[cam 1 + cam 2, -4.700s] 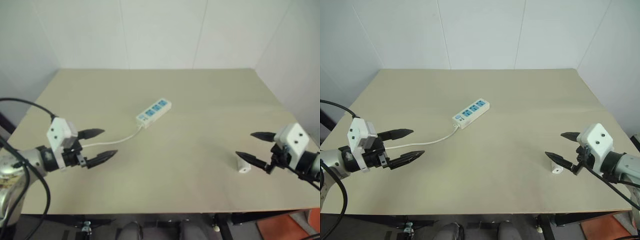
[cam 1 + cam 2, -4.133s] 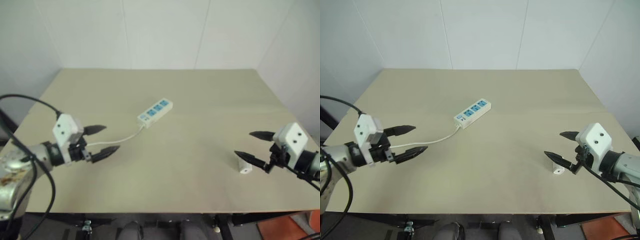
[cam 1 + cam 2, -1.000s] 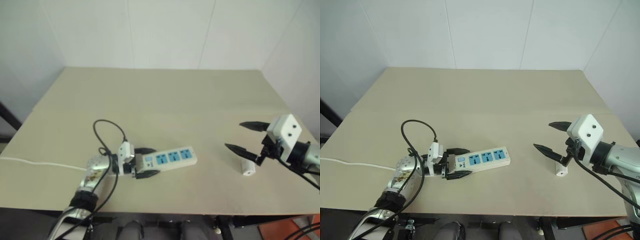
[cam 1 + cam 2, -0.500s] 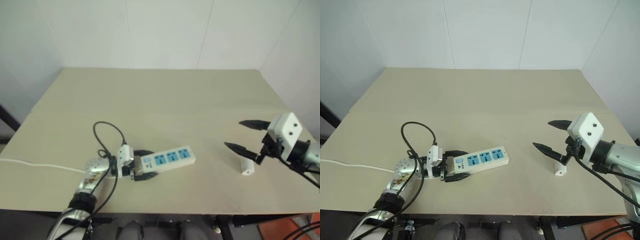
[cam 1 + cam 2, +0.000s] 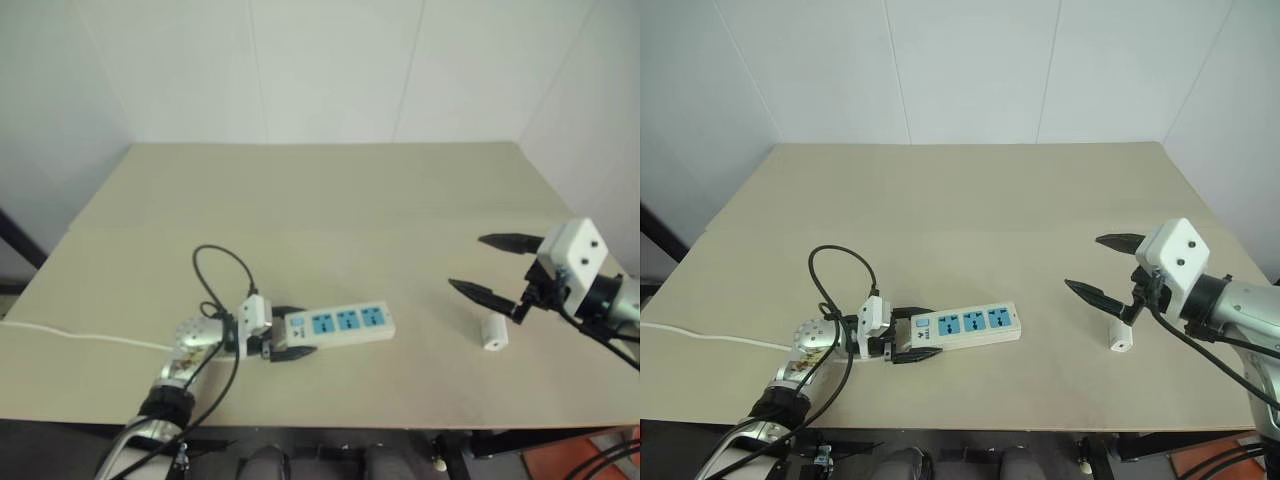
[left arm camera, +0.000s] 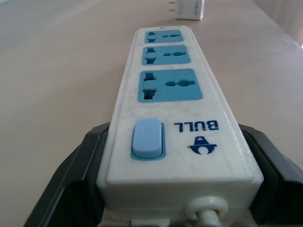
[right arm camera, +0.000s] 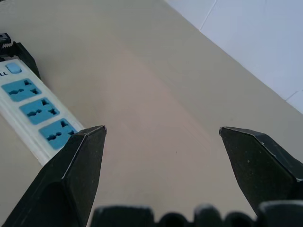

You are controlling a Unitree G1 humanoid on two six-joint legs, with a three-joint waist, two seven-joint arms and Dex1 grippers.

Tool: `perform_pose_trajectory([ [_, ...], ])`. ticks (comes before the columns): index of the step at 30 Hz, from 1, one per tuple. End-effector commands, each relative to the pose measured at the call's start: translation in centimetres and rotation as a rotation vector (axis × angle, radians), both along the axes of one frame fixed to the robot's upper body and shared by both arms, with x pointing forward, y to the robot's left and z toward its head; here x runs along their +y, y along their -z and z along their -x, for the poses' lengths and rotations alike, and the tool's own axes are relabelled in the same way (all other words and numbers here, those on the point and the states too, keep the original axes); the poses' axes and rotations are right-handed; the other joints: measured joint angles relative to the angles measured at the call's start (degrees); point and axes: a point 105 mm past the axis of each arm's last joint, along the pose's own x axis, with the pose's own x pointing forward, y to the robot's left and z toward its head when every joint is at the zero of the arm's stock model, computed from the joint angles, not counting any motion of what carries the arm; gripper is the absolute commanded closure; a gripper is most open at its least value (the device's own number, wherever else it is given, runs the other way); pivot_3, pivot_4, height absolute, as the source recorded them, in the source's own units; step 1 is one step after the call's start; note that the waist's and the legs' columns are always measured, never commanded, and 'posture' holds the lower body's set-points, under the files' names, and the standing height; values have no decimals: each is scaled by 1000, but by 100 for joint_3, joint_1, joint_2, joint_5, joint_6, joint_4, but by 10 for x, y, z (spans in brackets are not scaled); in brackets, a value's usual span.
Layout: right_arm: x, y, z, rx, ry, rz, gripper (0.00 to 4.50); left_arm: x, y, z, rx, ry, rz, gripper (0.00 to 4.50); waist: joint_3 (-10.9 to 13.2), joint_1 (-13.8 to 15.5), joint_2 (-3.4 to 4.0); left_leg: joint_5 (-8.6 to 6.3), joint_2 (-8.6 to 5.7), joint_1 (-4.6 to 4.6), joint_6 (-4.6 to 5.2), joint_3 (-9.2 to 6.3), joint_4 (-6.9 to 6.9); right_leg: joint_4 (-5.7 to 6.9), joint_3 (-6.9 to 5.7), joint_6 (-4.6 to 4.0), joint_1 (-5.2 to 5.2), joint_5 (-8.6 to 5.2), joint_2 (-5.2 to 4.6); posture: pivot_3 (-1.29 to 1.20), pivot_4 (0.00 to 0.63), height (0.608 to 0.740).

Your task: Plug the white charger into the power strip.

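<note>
Power strip (image 5: 970,325) nearer, beige table (image 5: 970,200).

The power strip (image 5: 968,326) is white with three blue socket faces in a row, each cut with dark slots. At its left end sits a pale blue switch (image 6: 148,139), beside a dark blue printed brand mark and small emblem. A thin white cable (image 5: 80,337) runs from it towards the left edge of the table (image 5: 970,190), which is a plain, unpatterned beige. The white charger (image 5: 1121,337) on the right is white with a small dark spot on its near end. The left gripper (image 5: 911,335) has black fingers and a small white housing on a silvery wrist, with a black wire looping above it. The right gripper (image 5: 1100,266) has black fingers on a white housing marked with two dark dots. The walls behind are plain white panels.
</note>
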Motion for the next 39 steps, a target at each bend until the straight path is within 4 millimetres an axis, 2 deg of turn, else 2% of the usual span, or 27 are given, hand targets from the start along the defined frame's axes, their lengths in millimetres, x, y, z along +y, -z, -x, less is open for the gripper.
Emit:
perform_pose_trajectory([
  [1, 2, -15, 1, -52, -18, 14, 0, -4, 23, 15, 116, 30, -15, 1164, 0, 0, 0, -1, 0, -1, 1, 0, 0, 0, 0, 0, 0, 0, 0, 0, 150, 740],
  [6, 0, -19, -4, -50, -48, 33, 0, -7, 15, 16, 84, 78, -24, 1164, 0, -1, 0, -1, 0, -1, 2, 0, 0, -1, 0, 0, 0, 0, 0, 0, 150, 740],
  [11, -11, -11, -13, -33, -124, 262, 0, -12, 8, 17, 53, 177, -56, 1164, 1, 6, -2, -1, -1, -4, 2, 1, 0, -3, -1, 0, -3, -1, -1, 0, 150, 740],
  [18, -30, 5, -8, -32, -406, 778, 0, -20, 8, 15, 46, 227, -80, 1164, 7, 8, -5, -1, -7, -10, 2, 2, -1, -11, -1, 3, -7, -2, -5, 0, 150, 740],
  [20, -40, 9, -8, -107, -529, 1068, 0, -21, 10, 15, 53, 222, -80, 1164, 7, -2, -4, -1, -7, -8, 2, 3, 0, -9, -1, 3, -7, -2, -6, 0, 150, 740],
  [23, -43, 9, -11, -178, -678, 1284, 0, -21, 12, 15, 59, 209, -78, 1164, 8, -21, -4, -1, -6, 0, 2, 6, -3, -8, 0, 6, -4, -4, -6, 0, 150, 740],
  [27, -48, 19, -14, -178, -808, 1416, 0, -20, 14, 17, 68, 204, -82, 1164, 9, -5, -6, -1, -6, 1, 2, 5, -2, -9, 2, 1, -2, -1, -6, 0, 150, 740],
  [29, -52, 26, -14, -174, -862, 1480, 0, -20, 15, 17, 69, 202, -84, 1164, 9, -2, -6, -1, -8, 1, 2, 5, -2, -10, 4, -39, -2, 23, -9, 0, 150, 740],
  [31, -55, 32, -12, -151, -911, 1526, 0, -20, 15, 18, 71, 199, -86, 1164, 9, -7, -6, -1, -9, 1, 3, 6, -4, -8, 6, -42, -4, 24, -9, 0, 150, 740],
  [39, -51, 46, -16, -127, -983, 1562, 0, -17, 16, 17, 63, 183, -107, 1164, 9, -15, -5, -1, -9, 6, 3, 5, -3, -2, 10, -46, -4, 23, -9, 0, 150, 740],
])
